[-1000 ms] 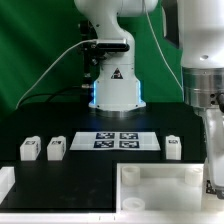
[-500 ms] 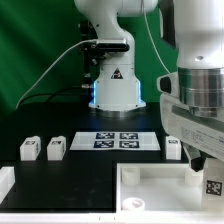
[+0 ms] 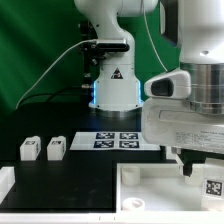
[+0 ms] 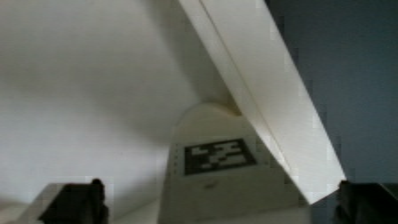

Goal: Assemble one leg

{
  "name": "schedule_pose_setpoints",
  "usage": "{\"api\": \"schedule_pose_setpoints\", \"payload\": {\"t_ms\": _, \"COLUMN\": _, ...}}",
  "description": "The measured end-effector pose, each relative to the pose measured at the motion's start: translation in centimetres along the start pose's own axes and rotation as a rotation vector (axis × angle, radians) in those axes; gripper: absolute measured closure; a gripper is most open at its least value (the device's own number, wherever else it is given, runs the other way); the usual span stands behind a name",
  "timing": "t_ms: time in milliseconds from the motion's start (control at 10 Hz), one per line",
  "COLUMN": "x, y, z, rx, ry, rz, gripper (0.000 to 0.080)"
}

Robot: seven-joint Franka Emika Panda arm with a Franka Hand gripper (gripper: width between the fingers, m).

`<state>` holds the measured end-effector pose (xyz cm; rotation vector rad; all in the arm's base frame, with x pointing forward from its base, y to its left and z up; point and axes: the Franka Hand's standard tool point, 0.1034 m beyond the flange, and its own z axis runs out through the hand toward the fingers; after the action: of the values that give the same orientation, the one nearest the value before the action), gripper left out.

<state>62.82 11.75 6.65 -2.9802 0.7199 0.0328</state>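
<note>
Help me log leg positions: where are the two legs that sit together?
In the exterior view, the two legs stand side by side on the black table at that view's left, just left of the marker board.

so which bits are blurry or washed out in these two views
Exterior view: the arm's gripper and wrist housing sit close to the lens, large and soft; the two legs and the marker board behind are sharper. Wrist view: everything is soft, the tray reads as bright, flat white, though the marker on the leg is still legible, and the fingertips are dark blurs.
</note>
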Motion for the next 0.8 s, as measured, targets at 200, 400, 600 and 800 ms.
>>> {"api": "schedule_pose_setpoints", "payload": {"t_ms": 200, "x": -0.02, "y": 0.01, "z": 0.04, "rx": 0.0, "ry": -0.001, "rz": 0.04, "gripper": 0.0402}}
{"api": "schedule_pose_setpoints", "payload": {"t_ms": 400, "x": -0.1, "y": -0.11, "z": 0.07, "rx": 0.004, "ry": -0.004, "rz": 0.247, "gripper": 0.0511}}
{"api": "schedule_pose_setpoints", "payload": {"t_ms": 600, "x": -0.02, "y": -0.24, "z": 0.08, "rx": 0.009, "ry": -0.008, "rz": 0.462, "gripper": 0.0511}}
{"api": "schedule_pose_setpoints", "payload": {"t_ms": 800, "x": 0.24, "y": -0.4, "z": 0.11, "rx": 0.003, "ry": -0.02, "rz": 0.785, "gripper": 0.0511}}
